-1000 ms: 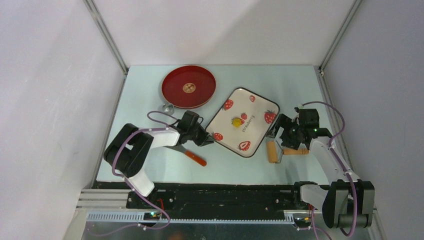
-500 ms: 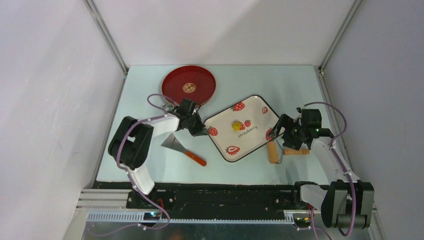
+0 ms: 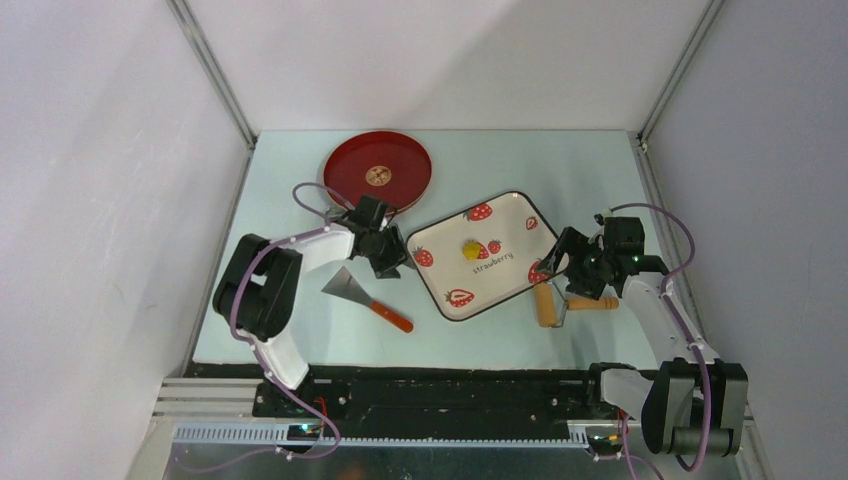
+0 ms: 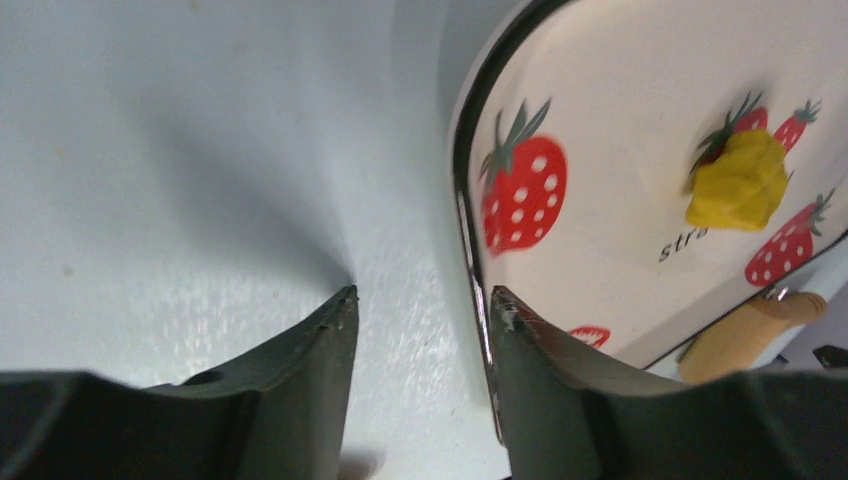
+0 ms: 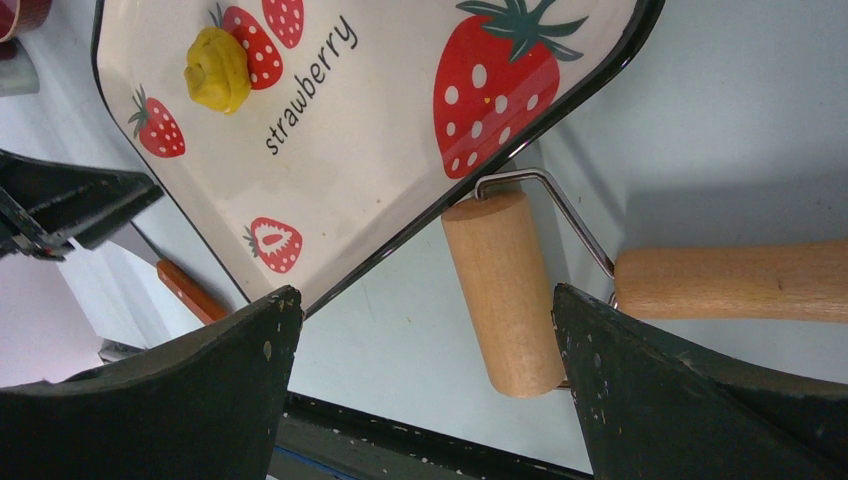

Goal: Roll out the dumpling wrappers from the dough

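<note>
The dough (image 3: 469, 247) is a small yellow lump in the middle of the strawberry tray (image 3: 505, 228); it also shows in the left wrist view (image 4: 740, 182) and the right wrist view (image 5: 217, 68). No dumpling wrappers are in view. My left gripper (image 3: 393, 265) is open at the tray's left corner; in its wrist view (image 4: 420, 295) the tray rim (image 4: 470, 250) runs along the inside of the right finger. My right gripper (image 3: 556, 268) is wide open and empty (image 5: 425, 292), low over the wooden roller (image 5: 503, 290) by the tray's right corner.
The roller (image 3: 545, 303) lies on the table with its handle (image 3: 592, 302) pointing right. A scraper (image 3: 345, 283) with an orange handle (image 3: 392, 317) lies left of the tray. A red plate (image 3: 377, 172) sits at the back.
The tray has turned, with the dough on it. My left gripper moved back and left with its corner. The right arm barely moved.
</note>
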Controlling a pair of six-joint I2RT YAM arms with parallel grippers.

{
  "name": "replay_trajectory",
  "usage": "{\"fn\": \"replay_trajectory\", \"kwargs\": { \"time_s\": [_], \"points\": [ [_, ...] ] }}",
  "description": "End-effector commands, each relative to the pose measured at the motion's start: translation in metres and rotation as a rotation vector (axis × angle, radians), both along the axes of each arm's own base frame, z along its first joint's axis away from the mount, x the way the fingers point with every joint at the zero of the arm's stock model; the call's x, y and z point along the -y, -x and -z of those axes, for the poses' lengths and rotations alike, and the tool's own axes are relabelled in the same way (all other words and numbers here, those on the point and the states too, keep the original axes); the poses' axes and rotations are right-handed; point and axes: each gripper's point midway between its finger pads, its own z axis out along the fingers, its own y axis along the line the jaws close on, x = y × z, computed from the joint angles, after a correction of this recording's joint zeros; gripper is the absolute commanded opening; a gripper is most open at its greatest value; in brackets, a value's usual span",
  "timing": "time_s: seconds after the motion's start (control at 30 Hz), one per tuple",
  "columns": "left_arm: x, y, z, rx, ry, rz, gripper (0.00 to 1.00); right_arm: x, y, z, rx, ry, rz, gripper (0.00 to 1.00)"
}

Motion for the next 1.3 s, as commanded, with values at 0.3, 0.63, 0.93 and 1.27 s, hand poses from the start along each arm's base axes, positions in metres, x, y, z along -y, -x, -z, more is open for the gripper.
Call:
{"fn": "replay_trajectory", "kwargs": {
  "time_s": [0.3,0.63,0.93,1.27],
  "points": [
    [0.046,0.023,-0.002,-0.014,0.348,-0.079,0.46,0.001,-0.01,-0.019,0.052,-0.012,-0.012,1.0],
    [0.05,0.013,0.015,-0.024,0.305,-0.101,0.24,0.005,-0.013,-0.021,0.05,-0.022,-0.008,1.0],
    [0.039,-0.014,0.019,0.036,0.106,0.044,0.08,0.01,-0.012,-0.014,0.007,0.005,0.009,1.0],
    [0.027,-0.044,0.017,0.076,0.075,0.243,0.05,0.004,0.007,0.016,-0.165,0.147,-0.014,1.0]
  ]
}}
